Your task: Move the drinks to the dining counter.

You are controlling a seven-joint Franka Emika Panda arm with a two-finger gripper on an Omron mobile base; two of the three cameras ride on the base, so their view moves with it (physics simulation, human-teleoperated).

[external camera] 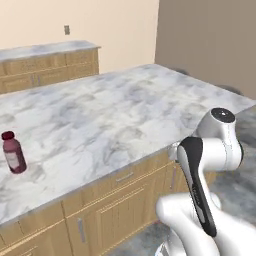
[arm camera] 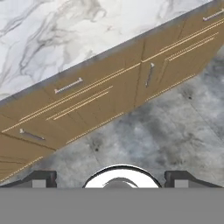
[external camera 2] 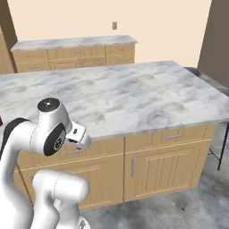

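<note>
One drink, the pink red-capped bottle (external camera: pixel 13 152), stands on the marble island tabletop (external camera: pixel 115 110) near its left edge, the others unseen, while the hand (arm camera: pixel 112 180) hangs wide open and empty.

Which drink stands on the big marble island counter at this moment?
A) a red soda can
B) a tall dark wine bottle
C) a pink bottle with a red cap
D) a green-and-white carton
C: in the left base view, the pink bottle with a red cap stands upright near the left end of the marble island counter, and none of the other drinks is seen on it.
</note>
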